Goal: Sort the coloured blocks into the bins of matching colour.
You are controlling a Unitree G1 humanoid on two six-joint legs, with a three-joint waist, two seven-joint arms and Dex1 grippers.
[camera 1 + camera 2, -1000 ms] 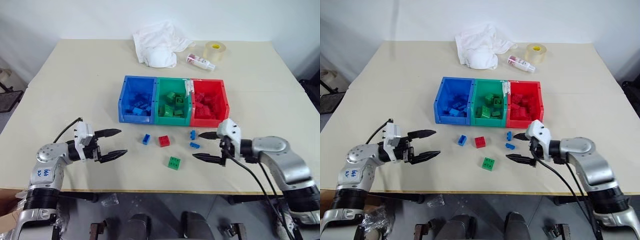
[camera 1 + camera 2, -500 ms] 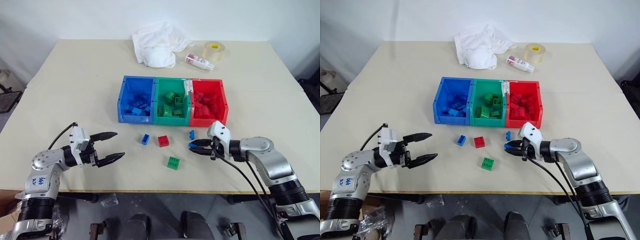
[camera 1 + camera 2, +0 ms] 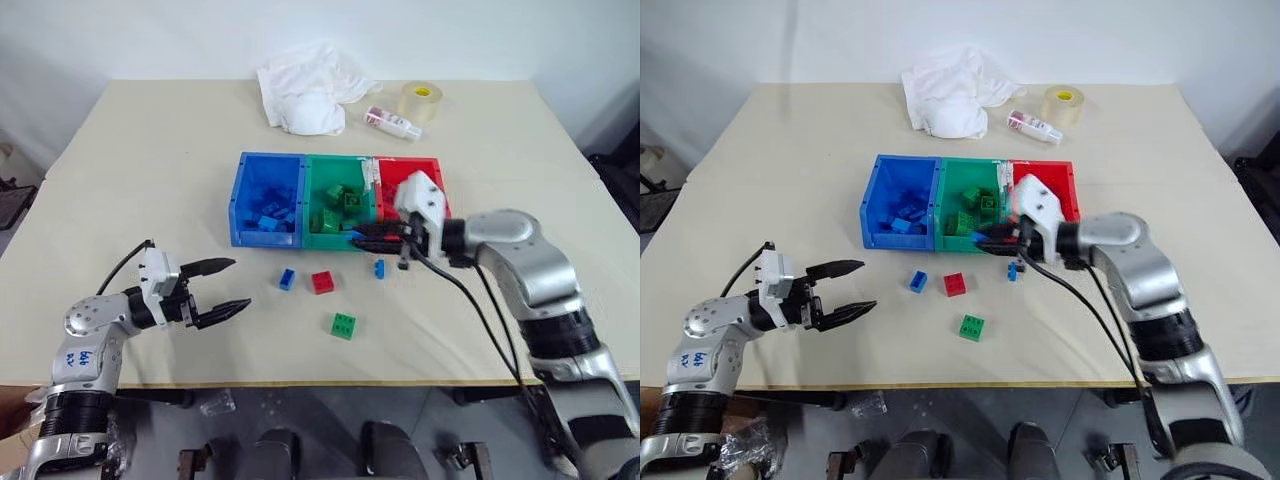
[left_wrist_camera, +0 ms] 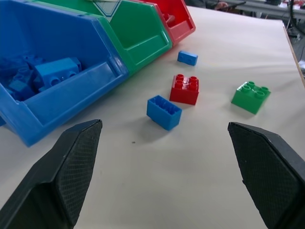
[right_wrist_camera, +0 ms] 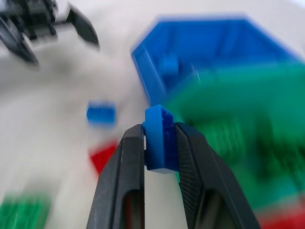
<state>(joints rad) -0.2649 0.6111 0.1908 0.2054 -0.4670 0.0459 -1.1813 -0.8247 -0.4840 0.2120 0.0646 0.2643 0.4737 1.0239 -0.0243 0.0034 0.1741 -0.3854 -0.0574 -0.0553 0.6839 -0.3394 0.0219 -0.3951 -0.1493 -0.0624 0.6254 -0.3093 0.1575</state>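
1. Blue open-top plastic bin (image 3: 268, 200): several blue studded bricks inside, near front.
2. Green middle plastic bin (image 3: 338, 205): pile of green bricks.
3. Red plastic bin (image 3: 405, 182): red bricks, partly hidden by arm.
4. Right gripper (image 5: 159, 143) clamped on small blue studded brick (image 5: 156, 138), at green bin's front edge.
5. Left gripper (image 3: 222, 288) spread wide, nothing in it, above beige table (image 3: 150, 170).
6. On table before the bins: 2 blue bricks, 1 red, 1 green.

Beige table (image 3: 150, 150), white wall (image 3: 150, 35) behind, grey floor.
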